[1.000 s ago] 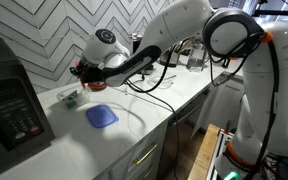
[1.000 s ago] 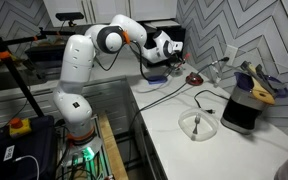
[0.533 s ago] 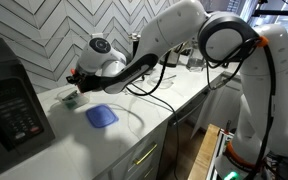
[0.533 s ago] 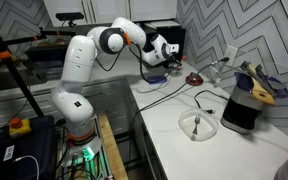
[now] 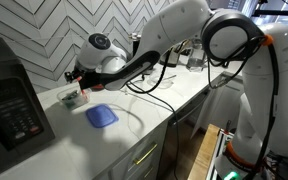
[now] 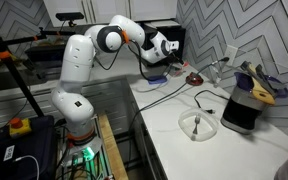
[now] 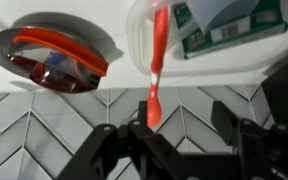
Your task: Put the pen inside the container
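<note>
In the wrist view a red pen (image 7: 156, 60) runs from inside the clear container (image 7: 219, 35), which shows a green label, toward my gripper (image 7: 179, 125). The pen's rounded end hangs just beside one finger (image 7: 134, 135) and is well apart from the opposite finger. The jaws stand wide and grip nothing. In an exterior view the gripper (image 5: 76, 80) hovers right above the small container (image 5: 72, 98) on the white counter, next to the flat blue lid (image 5: 101, 116). In an exterior view the gripper (image 6: 174, 60) is far off at the back of the counter, and the pen cannot be made out.
A red-rimmed metal bowl (image 7: 54, 55) lies beside the container. A black appliance (image 5: 9, 105) stands at the counter's end. A cable (image 5: 149, 95) trails over the counter. A glass dish (image 6: 195, 123) and a dark appliance (image 6: 246, 105) sit nearer the other camera.
The gripper stayed over the container and its jaws opened. The pen now rests with one end in the container, no longer clamped.
</note>
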`<state>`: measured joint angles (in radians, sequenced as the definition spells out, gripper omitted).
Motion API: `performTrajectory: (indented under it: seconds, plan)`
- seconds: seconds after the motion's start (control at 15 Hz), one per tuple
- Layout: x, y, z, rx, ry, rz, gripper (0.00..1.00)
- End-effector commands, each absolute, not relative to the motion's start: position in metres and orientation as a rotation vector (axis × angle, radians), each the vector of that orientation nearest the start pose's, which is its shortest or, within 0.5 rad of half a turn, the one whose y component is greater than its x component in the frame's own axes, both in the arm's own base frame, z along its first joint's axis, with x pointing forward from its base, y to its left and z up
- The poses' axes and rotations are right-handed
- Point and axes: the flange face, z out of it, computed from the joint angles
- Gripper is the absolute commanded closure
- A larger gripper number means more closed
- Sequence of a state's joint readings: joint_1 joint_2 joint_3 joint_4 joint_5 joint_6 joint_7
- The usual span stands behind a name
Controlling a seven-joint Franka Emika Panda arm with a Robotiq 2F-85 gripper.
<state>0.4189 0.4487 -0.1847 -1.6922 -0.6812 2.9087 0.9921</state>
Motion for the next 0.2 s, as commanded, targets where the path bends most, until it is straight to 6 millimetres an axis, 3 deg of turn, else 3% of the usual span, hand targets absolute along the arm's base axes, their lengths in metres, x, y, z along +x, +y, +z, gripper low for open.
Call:
performTrajectory:
  seconds: [0.0,0.07,0.13]
  plan:
    - [0.635,0.2,0.478,-2.64,0.164,-1.282,0.01]
    - [0.667,0.215,0.454,-2.71,0.184,-1.304,0.17]
    - [0.66,0.211,0.47,-2.667,0.176,-1.31,0.1]
